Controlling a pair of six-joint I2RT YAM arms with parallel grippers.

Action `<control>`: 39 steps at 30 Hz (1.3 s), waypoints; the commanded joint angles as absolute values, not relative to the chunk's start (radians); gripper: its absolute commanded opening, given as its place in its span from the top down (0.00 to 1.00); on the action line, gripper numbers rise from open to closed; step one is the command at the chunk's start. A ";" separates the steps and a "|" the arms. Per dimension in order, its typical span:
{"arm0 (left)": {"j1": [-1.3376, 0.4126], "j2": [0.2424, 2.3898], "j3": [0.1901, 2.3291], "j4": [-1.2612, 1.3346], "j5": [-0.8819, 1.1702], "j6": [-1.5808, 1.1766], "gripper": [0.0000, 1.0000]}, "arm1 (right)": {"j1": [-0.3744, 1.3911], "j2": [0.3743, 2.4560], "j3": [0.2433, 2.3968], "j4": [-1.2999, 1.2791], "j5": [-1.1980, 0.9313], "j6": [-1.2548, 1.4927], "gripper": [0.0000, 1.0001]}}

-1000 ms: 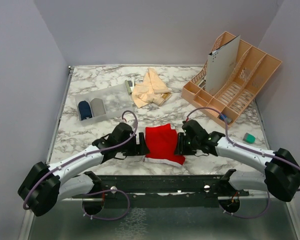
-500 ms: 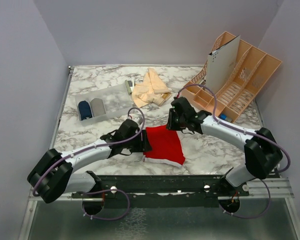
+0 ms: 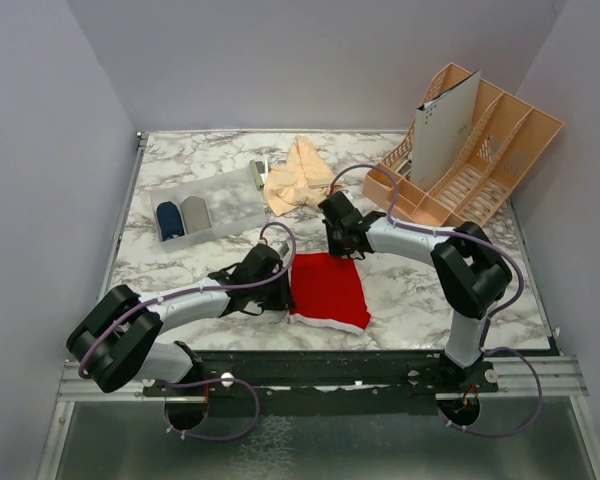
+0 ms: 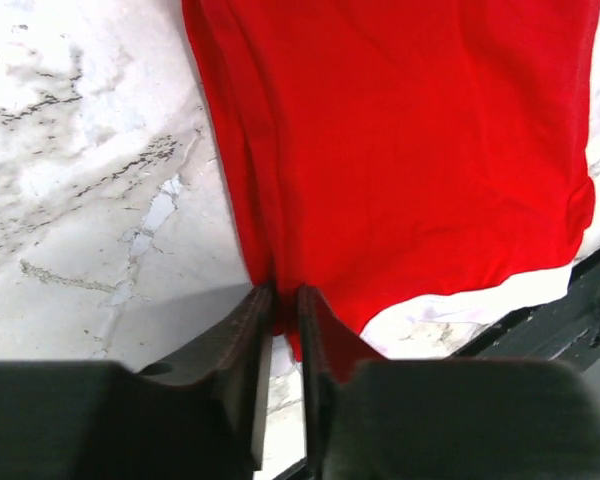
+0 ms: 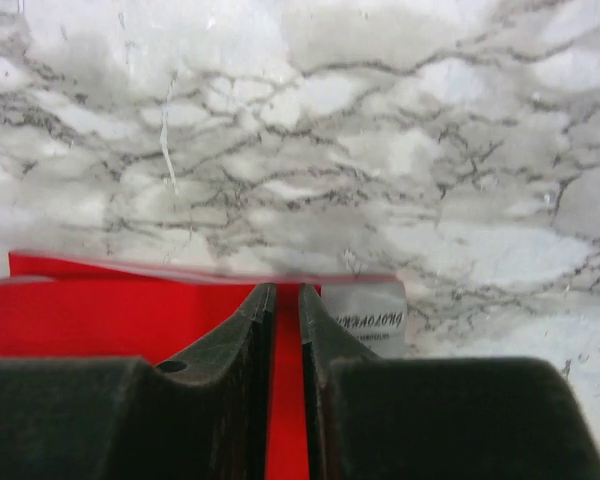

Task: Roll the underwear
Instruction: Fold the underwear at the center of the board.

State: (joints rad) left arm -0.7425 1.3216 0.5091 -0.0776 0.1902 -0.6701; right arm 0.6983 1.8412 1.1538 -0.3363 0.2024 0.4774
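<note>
Soft, even light from above fills the overhead view. The table (image 3: pixel 160 268) is bright without glare, and the arms (image 3: pixel 185 300) cast only faint shadows. In the left wrist view the red cloth (image 4: pixel 410 150) is sharp, while the left fingers (image 4: pixel 242 380) at 6 o'clock are dark and blurred, with a grey shadow at 7. The right fingers (image 5: pixel 242 380) are just as dark and out of focus.

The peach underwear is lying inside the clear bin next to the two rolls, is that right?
No. The top view shows the peach underwear on the table beside the clear bin, not inside it. The blue roll and grey roll are in the bin.
</note>
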 commanded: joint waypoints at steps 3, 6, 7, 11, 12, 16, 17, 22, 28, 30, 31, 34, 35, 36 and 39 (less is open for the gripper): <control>-0.750 1.386 0.478 -0.144 0.074 -0.667 0.84 | 0.692 1.908 1.226 -0.365 0.320 0.392 0.81; -0.751 1.369 0.483 -0.143 0.060 -0.671 0.84 | 0.692 1.858 1.217 -0.345 0.307 0.371 0.78; -0.750 1.356 0.490 -0.148 0.056 -0.670 0.84 | 0.692 1.844 1.224 -0.348 0.293 0.364 0.77; -0.751 1.295 0.534 -0.179 0.056 -0.659 0.62 | 0.692 1.739 1.228 -0.335 0.130 0.335 0.74; -0.751 1.277 0.544 -0.188 0.056 -0.660 0.56 | 0.692 1.708 1.217 -0.322 0.077 0.331 0.73; -0.750 1.233 0.601 -0.214 0.029 -0.658 0.43 | 0.692 1.618 1.161 -0.326 0.013 0.366 0.72; -0.749 1.236 0.623 -0.216 0.019 -0.650 0.41 | 0.692 1.607 1.141 -0.335 0.007 0.381 0.72; -0.745 1.356 0.780 -0.223 0.014 -0.609 0.40 | 0.692 1.572 0.997 -0.314 0.017 0.479 0.78; -0.727 1.528 0.889 -0.254 -0.044 -0.591 0.51 | 0.692 1.576 0.907 -0.231 -0.061 0.525 0.80; -0.714 1.550 0.896 -0.246 -0.039 -0.571 0.55 | 0.692 1.580 0.895 -0.215 -0.078 0.525 0.80; -0.709 1.556 0.898 -0.240 -0.037 -0.560 0.55 | 0.692 1.579 0.888 -0.207 -0.085 0.527 0.80; -0.698 1.562 0.898 -0.190 -0.003 -0.507 0.58 | 0.692 1.583 0.874 -0.198 -0.105 0.526 0.80; -0.696 1.572 0.903 -0.184 0.000 -0.492 0.58 | 0.692 1.586 0.870 -0.195 -0.112 0.526 0.80; -0.692 1.581 0.911 -0.186 -0.001 -0.481 0.58 | 0.692 1.591 0.866 -0.192 -0.113 0.527 0.80; -0.678 1.622 0.918 -0.182 -0.001 -0.441 0.58 | 0.692 1.627 0.858 -0.230 -0.053 0.525 0.81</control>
State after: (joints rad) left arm -0.6937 1.5734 0.8886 -0.2173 0.0048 -0.5282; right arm 0.6960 1.5772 0.8787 -0.2207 -0.0742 0.5156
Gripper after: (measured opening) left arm 0.421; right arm 0.198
